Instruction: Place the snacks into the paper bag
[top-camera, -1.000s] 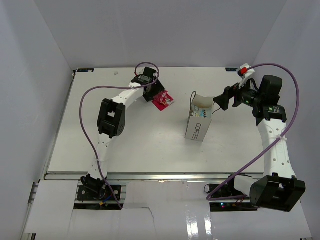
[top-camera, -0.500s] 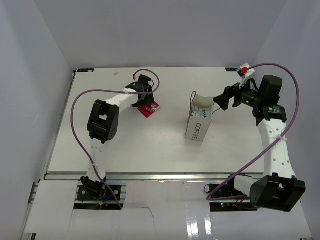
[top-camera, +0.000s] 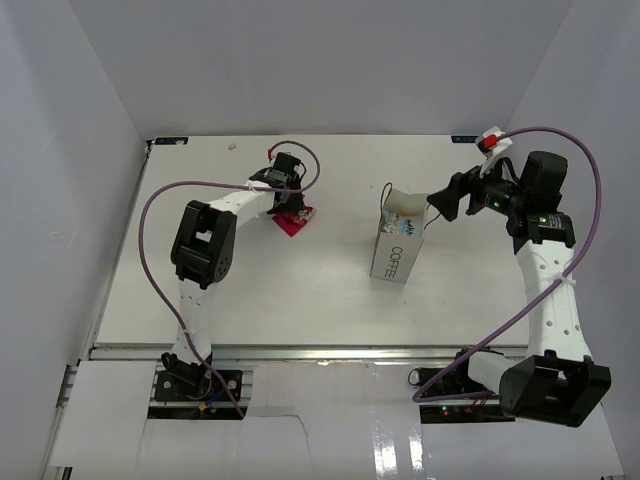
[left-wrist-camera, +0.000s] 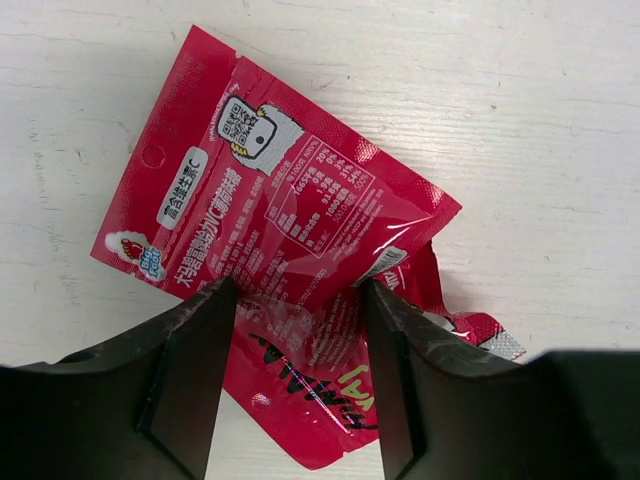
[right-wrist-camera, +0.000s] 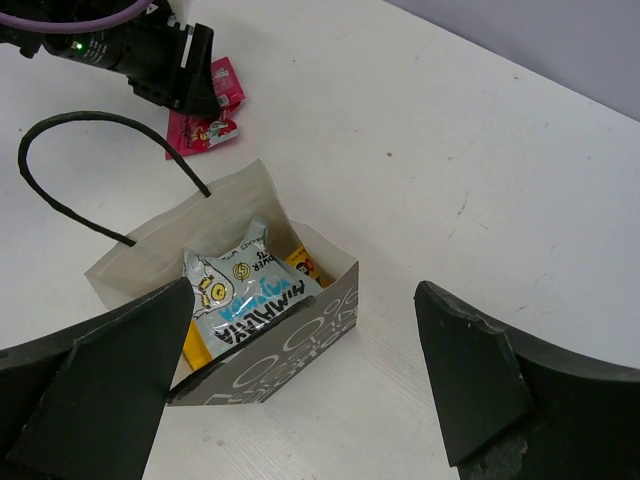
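Left wrist view had the left gripper (left-wrist-camera: 295, 385) down on the table (left-wrist-camera: 520, 120), jaws apart and straddling the near edge of two overlapped snacks: a red packet (left-wrist-camera: 270, 200) with its printed label up and a second red packet (left-wrist-camera: 310, 405) tucked beneath, nothing visibly pinched yet. Flat film is slippery, so I judged the fingertips should stay pressed to the table while closing, letting the wrapper buckle up between them, then lift straight before swinging toward the paper bag (top-camera: 392, 245), which stood well apart to the right. Top external reduced the pair to one red patch. Right wrist and top external both looked into the bag: a silver-blue packet (right-wrist-camera: 245, 290) on yellow packets (right-wrist-camera: 300, 262), with the right gripper (right-wrist-camera: 300, 290) spread wide above, holding nothing.
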